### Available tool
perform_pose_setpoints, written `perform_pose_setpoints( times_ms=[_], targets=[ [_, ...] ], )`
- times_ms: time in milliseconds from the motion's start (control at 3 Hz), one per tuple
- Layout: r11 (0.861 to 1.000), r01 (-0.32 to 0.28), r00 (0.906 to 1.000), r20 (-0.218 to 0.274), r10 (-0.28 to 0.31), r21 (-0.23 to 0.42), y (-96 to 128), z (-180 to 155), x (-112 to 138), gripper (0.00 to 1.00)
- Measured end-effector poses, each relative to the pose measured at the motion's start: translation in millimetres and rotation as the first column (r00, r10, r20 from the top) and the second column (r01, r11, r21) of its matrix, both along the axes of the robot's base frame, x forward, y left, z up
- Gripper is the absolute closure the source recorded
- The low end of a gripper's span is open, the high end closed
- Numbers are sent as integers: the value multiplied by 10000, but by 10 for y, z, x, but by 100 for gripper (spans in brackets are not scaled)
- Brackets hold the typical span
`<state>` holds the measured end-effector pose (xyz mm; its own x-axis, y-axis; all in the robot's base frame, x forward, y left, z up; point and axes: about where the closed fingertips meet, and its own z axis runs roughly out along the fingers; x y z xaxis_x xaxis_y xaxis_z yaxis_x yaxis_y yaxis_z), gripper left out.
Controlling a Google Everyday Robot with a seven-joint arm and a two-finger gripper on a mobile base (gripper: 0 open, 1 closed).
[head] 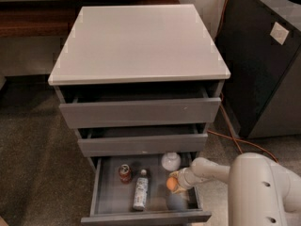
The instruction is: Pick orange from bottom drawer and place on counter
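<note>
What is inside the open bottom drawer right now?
In the bottom drawer: a red-topped can, a bottle lying flat, a white bowl and the orange, with the gripper at it. The drawer's rear is hidden under the middle drawer.

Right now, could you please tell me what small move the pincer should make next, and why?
Probably a short lift straight up: the pincer sits at the orange, low inside the open bottom drawer, with a white bowl close behind and the counter well above.
</note>
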<state>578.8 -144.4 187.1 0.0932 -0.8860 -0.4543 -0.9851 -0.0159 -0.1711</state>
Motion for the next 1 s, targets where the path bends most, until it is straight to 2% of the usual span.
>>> perform_pose_setpoints(
  times_ms=[333,667,1000],
  targets=[
    [9974,-553,9937,1001,505,462,170,621,-80,100],
    [9899,-1294,9788,1672,1182,580,412,1243,-270,100],
    [9814,-1872,9633,2033,1751,416,564,1738,-450,100]
  ],
)
